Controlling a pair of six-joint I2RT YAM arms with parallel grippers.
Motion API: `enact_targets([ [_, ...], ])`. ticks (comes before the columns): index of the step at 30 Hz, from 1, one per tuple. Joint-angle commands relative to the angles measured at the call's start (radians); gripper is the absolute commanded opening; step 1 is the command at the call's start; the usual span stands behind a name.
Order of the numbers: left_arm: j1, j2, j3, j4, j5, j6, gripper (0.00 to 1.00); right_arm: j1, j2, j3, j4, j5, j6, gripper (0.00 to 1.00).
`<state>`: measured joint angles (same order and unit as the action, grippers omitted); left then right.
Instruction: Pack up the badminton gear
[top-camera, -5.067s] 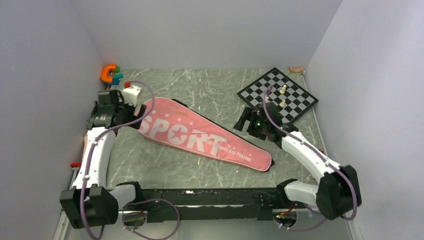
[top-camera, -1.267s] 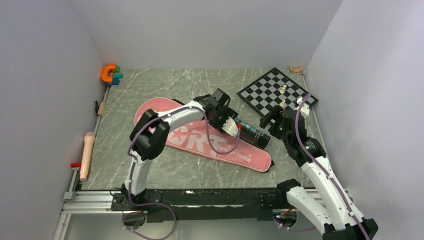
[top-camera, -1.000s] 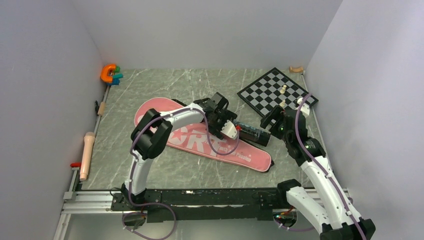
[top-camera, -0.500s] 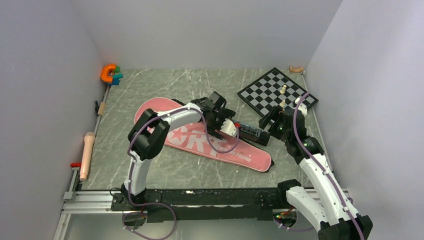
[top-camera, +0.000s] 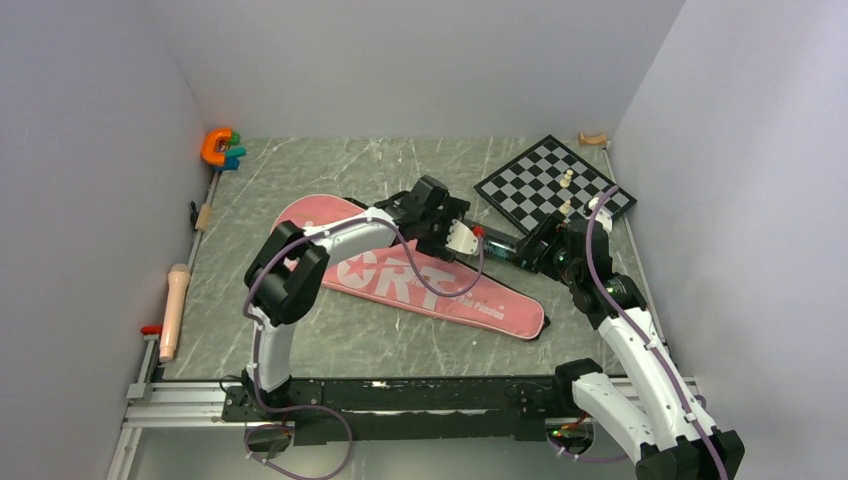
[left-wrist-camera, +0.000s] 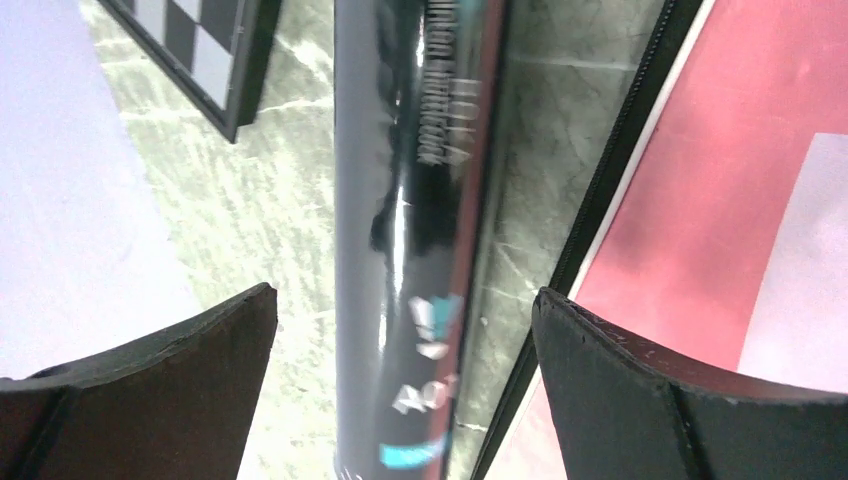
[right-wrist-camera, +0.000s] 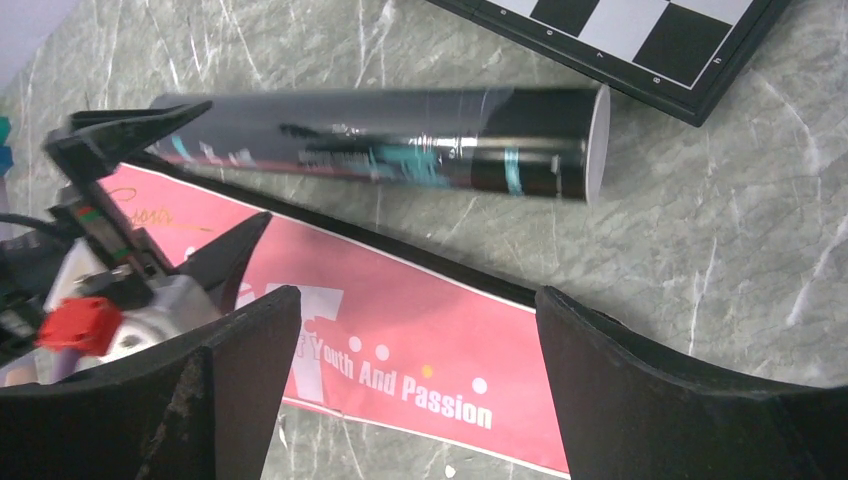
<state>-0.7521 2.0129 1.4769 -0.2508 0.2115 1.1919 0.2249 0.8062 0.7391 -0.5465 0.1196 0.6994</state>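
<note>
Long dark glossy tube (right-wrist-camera: 380, 145) lies flat on the grey marble-patterned table (top-camera: 340, 165), between the pink "SPORT" racket bag (top-camera: 505, 312) and the black-and-white chessboard (top-camera: 555, 180). Left gripper (left-wrist-camera: 405, 305) straddles one end, fingers spread, clear of the tube. Right gripper (right-wrist-camera: 415, 295) hangs near the other end, fingers likewise spread, empty

The left claw (top-camera: 472, 240) is hanging at the 9 o'clock end of the dark tube (top-camera: 499, 244). The tube is lying on the surface (top-camera: 330, 180) beside the pink bag (top-camera: 400, 278), and the right claw (top-camera: 533, 251) is sitting at its 3 o'clock end.
</note>
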Motion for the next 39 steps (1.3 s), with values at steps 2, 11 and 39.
enact_targets([
  [2,0.003,-0.127,-0.009,-0.064,0.055,-0.043,0.99,-0.004,0.003,0.012,0.026,-0.016,0.008,0.9],
  [11,0.042,-0.306,-0.04,-0.257,0.159,-0.239,0.99,-0.004,-0.002,0.035,0.012,-0.022,0.006,0.9],
  [39,1.032,-0.97,-0.418,-0.284,0.268,-1.046,0.99,0.034,0.186,-0.017,0.779,-0.204,-0.473,1.0],
])
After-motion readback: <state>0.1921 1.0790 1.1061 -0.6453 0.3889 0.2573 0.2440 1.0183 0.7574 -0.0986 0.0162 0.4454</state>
